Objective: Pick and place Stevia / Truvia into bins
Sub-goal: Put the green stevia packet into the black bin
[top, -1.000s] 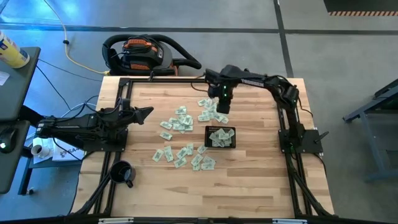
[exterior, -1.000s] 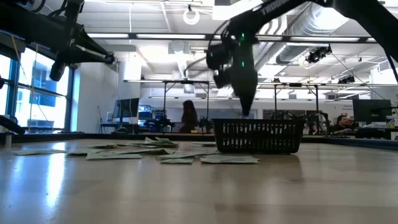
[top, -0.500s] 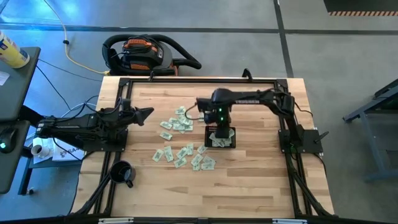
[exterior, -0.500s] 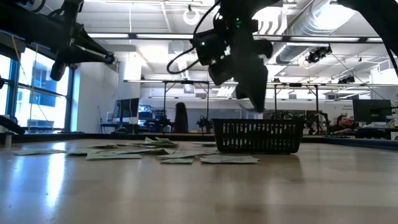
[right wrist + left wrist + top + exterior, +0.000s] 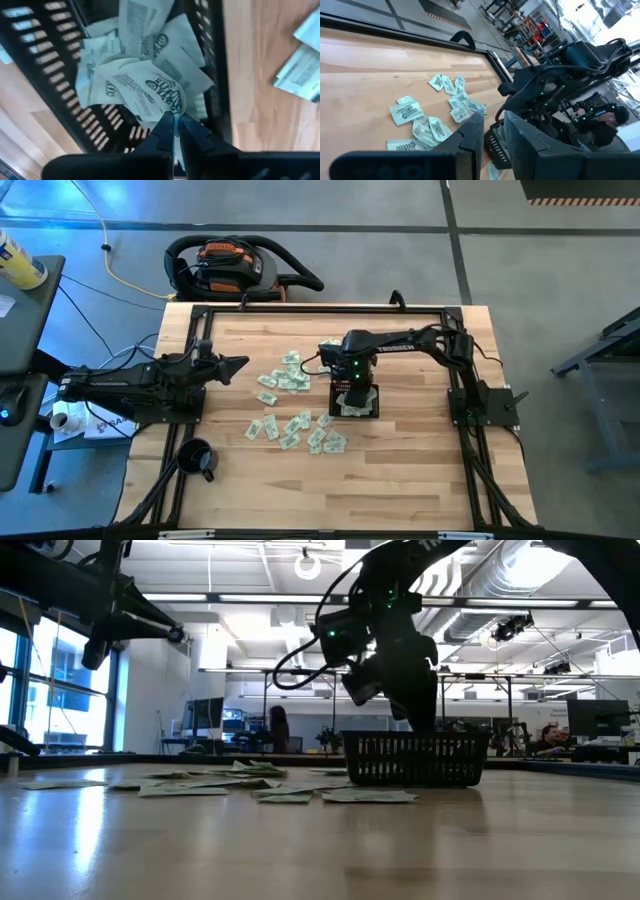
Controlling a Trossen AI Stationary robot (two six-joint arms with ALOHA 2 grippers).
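Many pale green and white Stevia sachets (image 5: 292, 376) lie flat on the wooden table, in a far cluster and a near cluster (image 5: 300, 430). The black mesh basket (image 5: 374, 406) stands right of them with several sachets (image 5: 100, 75) inside. My right gripper (image 5: 352, 386) hangs over the basket's opening, pointing steeply down, and is shut on one sachet (image 5: 145, 87). My left gripper (image 5: 238, 363) waits at the table's left, held above the table, slightly open (image 5: 492, 127) with nothing between its fingers. My right gripper pinches one sachet by its edge (image 5: 167, 109) between its two fingertips. The fingers come from above, pointing steeply down into the basket (image 5: 50, 45). The sachet spreads out past the fingertips over the sachets piled inside; whether it rests on them I cannot tell.
A round black mug (image 5: 197, 457) stands at the near left corner. A black and orange vacuum (image 5: 230, 265) sits beyond the far edge. Black frame rails (image 5: 460, 360) run along the table's sides. Bare wood lies near the front edge (image 5: 400, 480).
My right gripper has swung from above the far sachets toward the table's near edge and come down over the basket, tipping to point more steeply down. It stays shut. The loose sachets and the basket have kept their places.
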